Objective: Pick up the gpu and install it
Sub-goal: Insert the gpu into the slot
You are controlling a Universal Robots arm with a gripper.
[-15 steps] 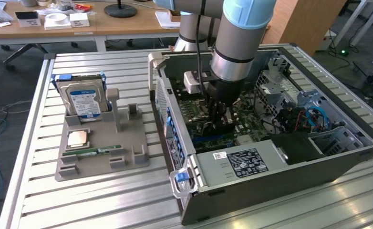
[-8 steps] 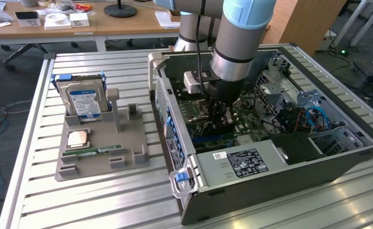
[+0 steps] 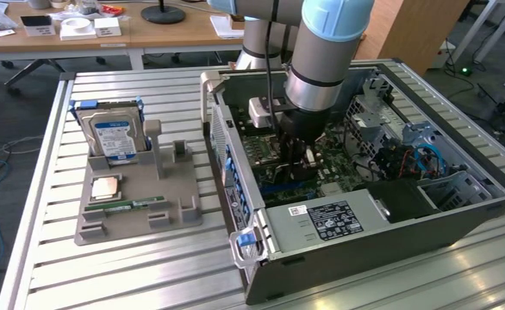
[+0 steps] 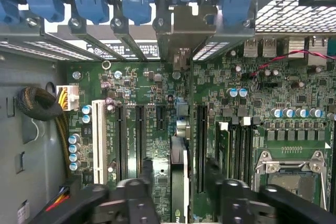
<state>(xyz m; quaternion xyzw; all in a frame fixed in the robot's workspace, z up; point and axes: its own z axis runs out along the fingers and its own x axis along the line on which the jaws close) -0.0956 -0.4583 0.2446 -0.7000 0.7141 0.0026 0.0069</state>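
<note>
gpu [image 4: 178, 192] upright on edge on motherboard [image 4: 147, 85], hand [image 4: 179, 165] open, fingers [image 4: 148, 170] clear of both faces

The arm [image 3: 321, 58] reaches down into the open computer case [image 3: 365, 252], its claw [image 3: 299, 161] low over the motherboard [image 3: 343, 173]. At the exterior view's left, a grey holder [image 3: 183, 194] on the slatted surface [image 3: 132, 271] carries an upright hard drive [image 3: 115, 135], a square chip [image 3: 106, 187] and a memory stick [image 3: 136, 205].

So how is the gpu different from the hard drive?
The gpu is dark and sits inside the computer case; the hard drive is silver with a blue-white label and sits outside it, in a grey holder. Both stand on edge.
</note>
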